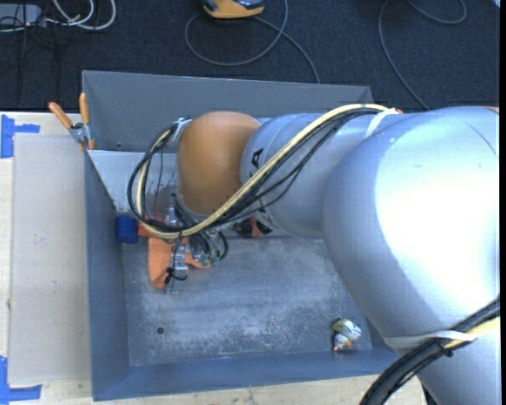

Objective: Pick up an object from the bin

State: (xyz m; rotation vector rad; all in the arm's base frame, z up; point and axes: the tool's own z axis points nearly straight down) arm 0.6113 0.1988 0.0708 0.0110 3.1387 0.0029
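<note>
In the camera view, the claw (179, 270) hung low inside the grey bin (236, 336). Directly beneath it, a flat orange piece (158, 260) lay on the bin floor. Whether the claw was apart or together could not be told. A small blue block (126, 229) lay just up and left of the claw. 1 small silver-and-yellow thing (346, 334) sat well apart, down to its right.
</note>
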